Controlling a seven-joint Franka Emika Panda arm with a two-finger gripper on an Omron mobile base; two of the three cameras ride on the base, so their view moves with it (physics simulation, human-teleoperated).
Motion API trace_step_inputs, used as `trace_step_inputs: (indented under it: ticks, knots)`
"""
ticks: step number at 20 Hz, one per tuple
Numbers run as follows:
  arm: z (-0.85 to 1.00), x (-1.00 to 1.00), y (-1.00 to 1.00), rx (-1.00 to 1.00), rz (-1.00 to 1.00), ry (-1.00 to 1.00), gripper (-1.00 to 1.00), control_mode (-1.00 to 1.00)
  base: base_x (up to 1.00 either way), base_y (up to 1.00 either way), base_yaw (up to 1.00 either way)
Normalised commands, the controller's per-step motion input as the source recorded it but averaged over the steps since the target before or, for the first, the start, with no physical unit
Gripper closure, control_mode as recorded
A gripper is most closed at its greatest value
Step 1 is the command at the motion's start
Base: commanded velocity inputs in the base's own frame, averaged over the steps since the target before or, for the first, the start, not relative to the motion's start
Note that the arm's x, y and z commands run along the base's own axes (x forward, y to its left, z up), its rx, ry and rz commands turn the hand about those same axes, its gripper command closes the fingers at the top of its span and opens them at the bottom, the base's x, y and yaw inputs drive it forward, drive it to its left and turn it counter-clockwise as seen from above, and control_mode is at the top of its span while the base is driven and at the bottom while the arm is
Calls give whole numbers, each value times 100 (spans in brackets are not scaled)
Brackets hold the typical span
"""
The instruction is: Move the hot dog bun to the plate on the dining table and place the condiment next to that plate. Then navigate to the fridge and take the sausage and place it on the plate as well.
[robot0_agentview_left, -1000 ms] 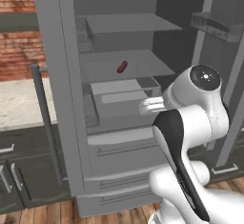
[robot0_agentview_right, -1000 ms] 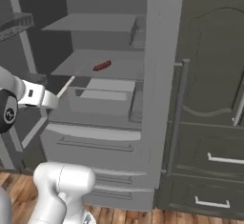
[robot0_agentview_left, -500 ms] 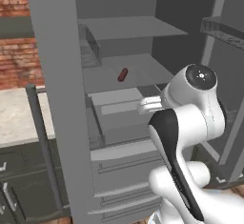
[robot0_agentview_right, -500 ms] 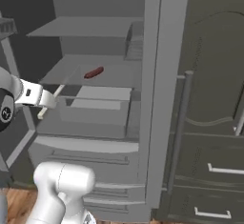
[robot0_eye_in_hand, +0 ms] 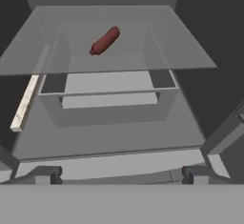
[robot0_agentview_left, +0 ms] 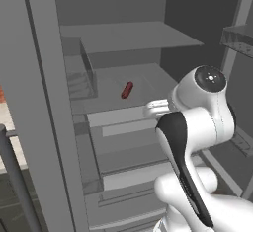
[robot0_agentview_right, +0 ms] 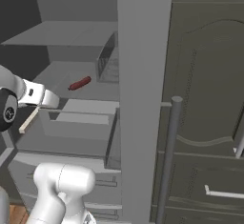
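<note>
The gripper [robot0_eye_in_hand: 119, 175] is found with its jaws spread fully apart and nothing between them; both dark fingertips [robot0_eye_in_hand: 45, 174] are seen low in the hand view, directed into the open fridge [robot0_agentview_left: 44, 102]. The hand is held in front of the compartment, short of the shelf edge and well apart from the sausage [robot0_eye_in_hand: 105, 40].

The sausage lies on its side on the glass shelf [robot0_eye_in_hand: 190, 51], towards the back, slightly angled, above a clear drawer bin [robot0_eye_in_hand: 107, 101]. It is also recorded on that shelf in the left base view [robot0_agentview_left: 127, 90] and in the right base view [robot0_agentview_right: 79, 83]. A pale strip [robot0_eye_in_hand: 26, 103] is noted at the left of the shelf; its nature cannot be determined.

Against the pictures of a second ago, the whole scene is enlarged in both base views and the fridge interior stands nearer. This is attributed to the base having driven forward, not to any shift of the contents. The approach to the fridge is judged nearly complete; the reach in and the grasp of the sausage remain to be done.
</note>
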Motion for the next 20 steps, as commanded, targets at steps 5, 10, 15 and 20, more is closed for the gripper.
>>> trace_step_inputs:
  ticks: [5,10,15,20]
  knots:
    - [0,0,0,0,0,0,-100,100,72,7,0]
    - [3,49,3,12,0,7,-100,-100,0,0,0]
    - [0,68,34,3,0,-1,-100,-100,0,0,0]
    - [0,75,28,0,-3,-5,-100,-100,0,0,0]
